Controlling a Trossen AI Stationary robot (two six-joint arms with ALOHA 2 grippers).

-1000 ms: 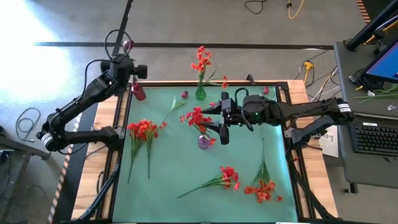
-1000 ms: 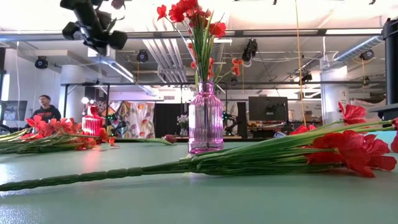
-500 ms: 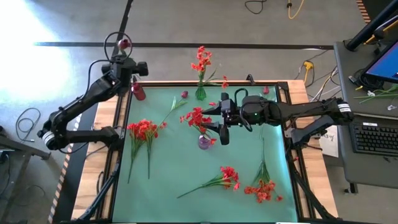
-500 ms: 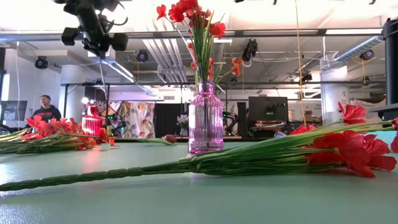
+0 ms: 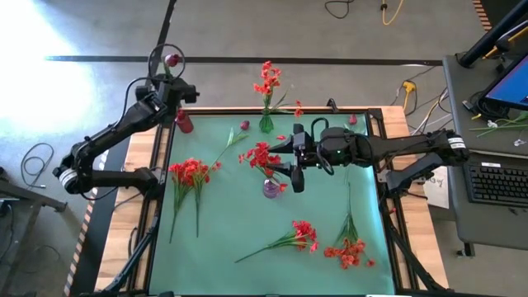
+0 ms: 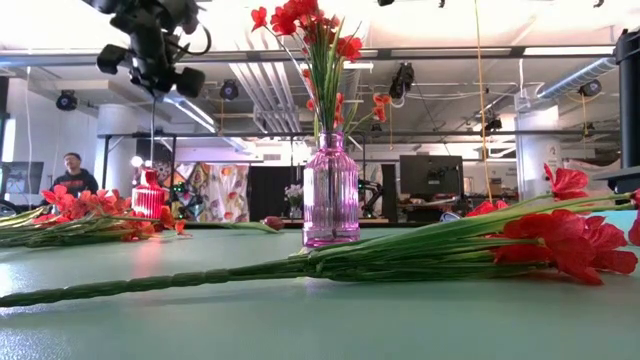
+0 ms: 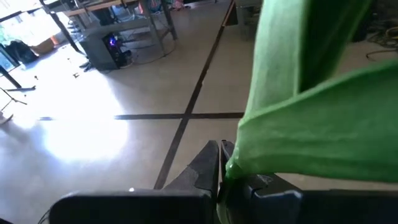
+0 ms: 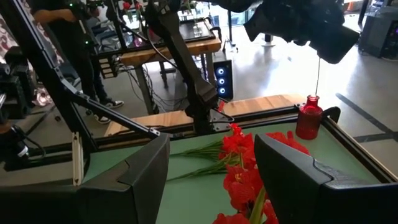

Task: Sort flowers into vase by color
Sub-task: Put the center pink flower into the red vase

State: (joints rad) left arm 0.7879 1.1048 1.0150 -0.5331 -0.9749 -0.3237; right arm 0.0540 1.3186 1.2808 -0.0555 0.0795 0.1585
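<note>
My left gripper [image 5: 167, 80] is raised over the table's far left corner, shut on a thin green flower stem. Its dark magenta bud [image 5: 171, 59] stands beyond the gripper. The stem [image 6: 152, 130] hangs straight down to the small red vase [image 5: 183, 122]. My right gripper [image 5: 295, 157] is open at mid-table. Its fingers stand on either side of the red blooms [image 8: 242, 168] in the pink ribbed vase [image 6: 330, 190], touching nothing. A green vase [image 5: 266, 124] at the far edge holds red sprays. My left gripper [image 7: 224, 168] pinches the flower between its two shut fingers, where a broad green leaf [image 7: 231, 173] joins the stem. The flower is lifted off the table. Its thin lower stem [image 8: 318, 74] hangs straight below the fingers, down to the red vase's neck [image 8: 309, 99].
Red sprays lie flat on the green mat: one bunch at the left [image 5: 190, 173], a single stem [image 5: 231, 144], two bunches near the front [image 5: 293, 238] [image 5: 351, 247]. A long stem [image 6: 300, 268] lies across the low view. A person [image 6: 73, 172] stands far behind.
My left gripper has sunk a little, moved slightly sideways and turned. The held flower's lower stem now hangs in a straight line over the red vase. My right gripper has kept still.
</note>
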